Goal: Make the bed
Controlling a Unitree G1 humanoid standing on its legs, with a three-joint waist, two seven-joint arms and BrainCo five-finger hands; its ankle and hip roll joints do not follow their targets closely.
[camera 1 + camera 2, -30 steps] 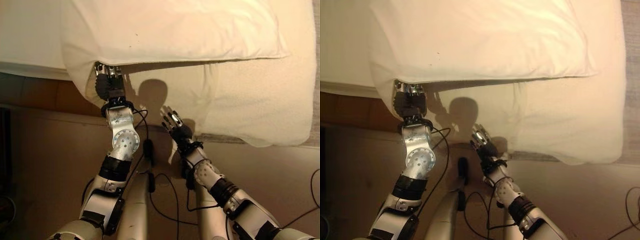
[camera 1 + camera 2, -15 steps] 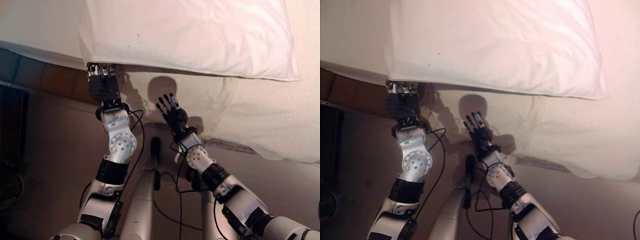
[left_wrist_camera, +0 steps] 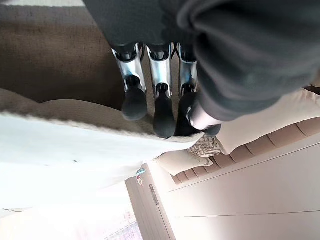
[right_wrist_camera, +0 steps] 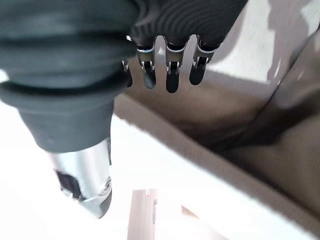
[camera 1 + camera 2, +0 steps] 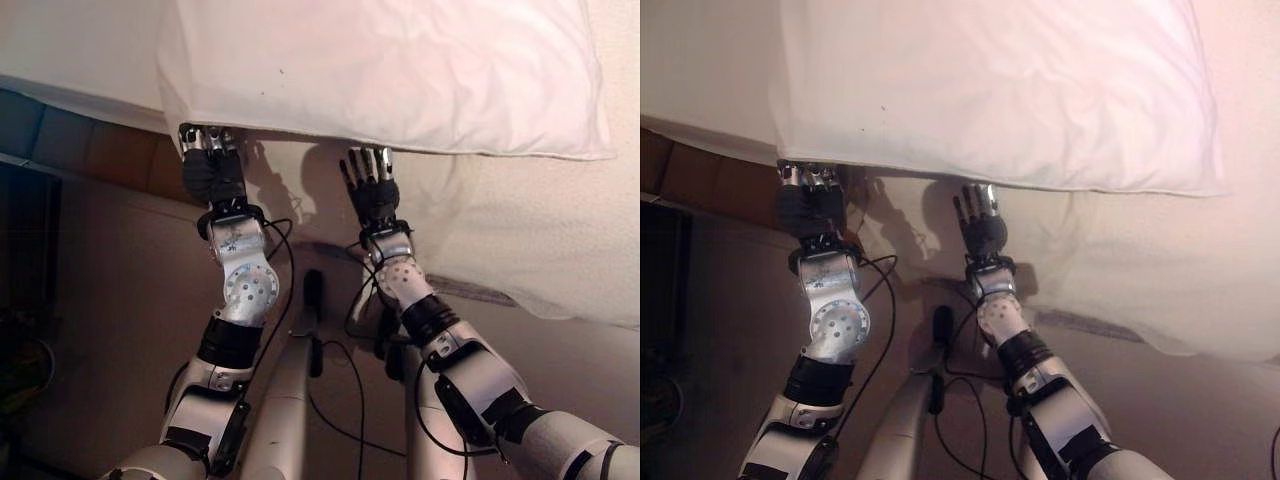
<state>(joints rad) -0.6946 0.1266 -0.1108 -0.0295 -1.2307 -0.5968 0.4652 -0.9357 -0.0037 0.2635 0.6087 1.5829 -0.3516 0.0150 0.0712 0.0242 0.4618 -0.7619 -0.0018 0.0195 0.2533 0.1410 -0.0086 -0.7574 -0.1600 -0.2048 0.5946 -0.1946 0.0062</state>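
Currently the duvet [image 5: 390, 70] edge runs crosswise just beyond both hands: left hand [image 5: 205, 170] pinches its corner, right hand [image 5: 370, 190] is straight-fingered, empty, just below.

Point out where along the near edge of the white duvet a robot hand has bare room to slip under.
Free: the duvet edge between the left robot hand and the right robot hand, and the long stretch from the right robot hand to the duvet's far right corner, over the lower cream sheet. Crowded: the left corner, where the left robot hand's fingers touch the edge.
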